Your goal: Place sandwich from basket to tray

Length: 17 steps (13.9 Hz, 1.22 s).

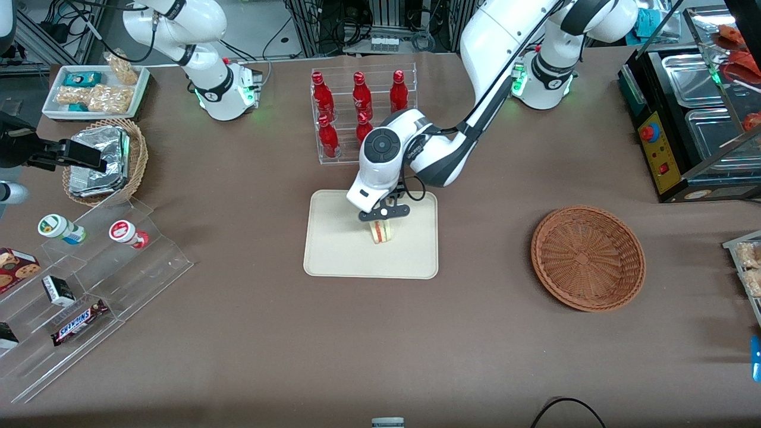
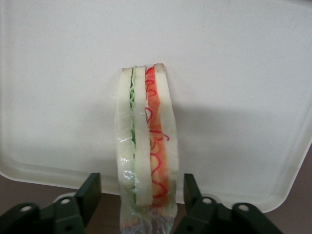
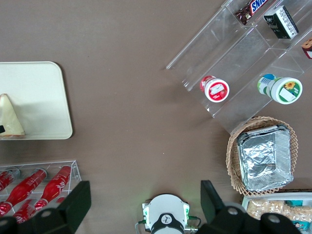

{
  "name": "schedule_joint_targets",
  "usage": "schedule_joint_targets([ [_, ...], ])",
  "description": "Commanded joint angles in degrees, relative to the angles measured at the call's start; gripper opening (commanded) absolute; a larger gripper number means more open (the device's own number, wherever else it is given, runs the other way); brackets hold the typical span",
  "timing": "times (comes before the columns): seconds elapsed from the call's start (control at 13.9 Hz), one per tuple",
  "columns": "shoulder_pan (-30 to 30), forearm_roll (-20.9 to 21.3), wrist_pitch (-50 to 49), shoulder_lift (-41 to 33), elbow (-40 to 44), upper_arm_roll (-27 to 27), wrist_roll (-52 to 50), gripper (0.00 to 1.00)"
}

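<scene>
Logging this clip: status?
Gripper open, straddling sandwich. Sandwich standing on tray. Basket empty. Nothing in the way.

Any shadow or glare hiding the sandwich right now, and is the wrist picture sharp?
Front view: the arm shades part of the tray, but the sandwich under the gripper reads fine. Left wrist view: sandwich sharp, only a soft shadow beside it and small glints on its wrap; the open fingers are slightly soft.
</scene>
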Motion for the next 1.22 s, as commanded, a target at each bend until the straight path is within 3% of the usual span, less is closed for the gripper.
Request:
schedule_joint_targets([
  [0.0, -0.72, 0.41, -0.95, 0.33, 1.71, 0.70, -1.60, 1.00],
  [0.29, 0.24, 0.23, -11.21, -4.49, 2.68, 2.81, -1.34, 1.00],
  [0.5, 5.59, 0.06, -20.07, -11.69, 2.24, 2.81, -0.81, 1.00],
  [1.15, 29.48, 0.50, -51.38, -27.43, 5.67, 2.99, 25.69, 1.00],
])
